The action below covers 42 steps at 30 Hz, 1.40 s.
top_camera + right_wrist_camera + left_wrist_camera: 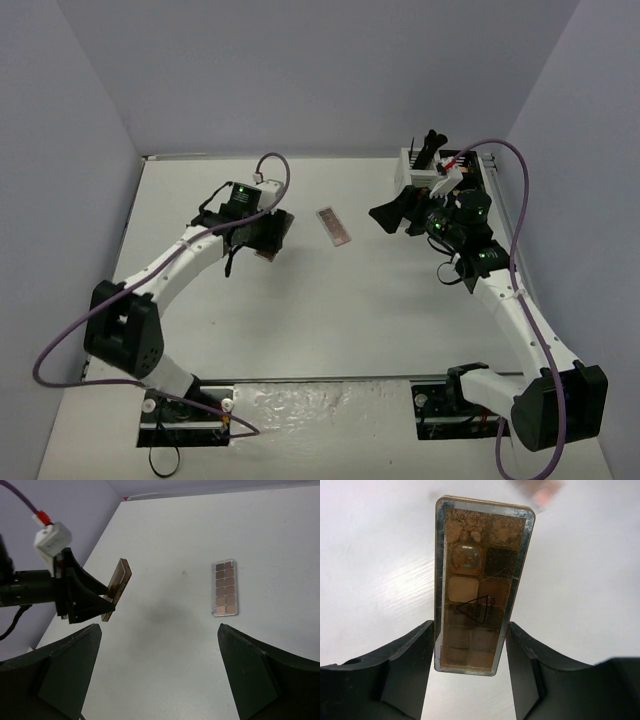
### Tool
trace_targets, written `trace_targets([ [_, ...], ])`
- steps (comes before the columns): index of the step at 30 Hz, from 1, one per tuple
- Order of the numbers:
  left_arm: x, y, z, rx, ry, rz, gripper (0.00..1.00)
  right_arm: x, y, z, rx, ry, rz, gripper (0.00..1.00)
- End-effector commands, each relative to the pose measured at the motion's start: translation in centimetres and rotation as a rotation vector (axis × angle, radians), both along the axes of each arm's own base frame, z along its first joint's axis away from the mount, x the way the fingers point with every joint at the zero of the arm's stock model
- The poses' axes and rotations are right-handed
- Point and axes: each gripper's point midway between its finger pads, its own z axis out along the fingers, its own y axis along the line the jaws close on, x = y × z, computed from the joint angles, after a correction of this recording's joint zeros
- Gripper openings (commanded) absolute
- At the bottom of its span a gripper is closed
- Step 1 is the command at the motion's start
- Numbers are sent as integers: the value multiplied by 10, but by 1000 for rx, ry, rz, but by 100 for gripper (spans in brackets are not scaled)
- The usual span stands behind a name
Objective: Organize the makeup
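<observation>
My left gripper is shut on a flat brown eyeshadow palette and holds it above the table; the palette also shows in the top view and the right wrist view. A second palette with pink-brown pans lies flat on the table at mid-back; it shows in the right wrist view too. My right gripper is open and empty, raised at the right. Black brush handles stand in the white organizer box behind the right arm.
The organizer stands at the back right corner, partly hidden by the right arm. A black slatted box edge sits next to it. The walls close in on three sides of the white table.
</observation>
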Motion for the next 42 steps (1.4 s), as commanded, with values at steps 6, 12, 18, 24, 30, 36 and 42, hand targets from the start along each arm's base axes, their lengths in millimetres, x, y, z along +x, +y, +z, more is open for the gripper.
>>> trace_targets([
  [6, -49, -94, 139, -296, -447, -310, 15, -13, 53, 52, 79, -76, 169, 93],
  [12, -67, -116, 156, -333, -494, -389, 15, -19, 72, 55, 106, -65, 233, 88],
  [18, -68, -123, 165, -343, -518, -407, 15, -24, 87, 54, 95, -57, 256, 84],
  [24, -69, -129, 166, -327, -522, -419, 15, -27, 103, 49, 83, -49, 286, 76],
  [30, -68, -130, 166, -314, -530, -421, 15, -27, 114, 40, 72, -28, 295, 59],
  [36, -68, -131, 168, -313, -538, -423, 16, -24, 113, 31, 56, -11, 271, 33],
  [42, -67, -130, 161, -293, -527, -426, 21, -19, 108, 30, 38, -19, 238, 9],
])
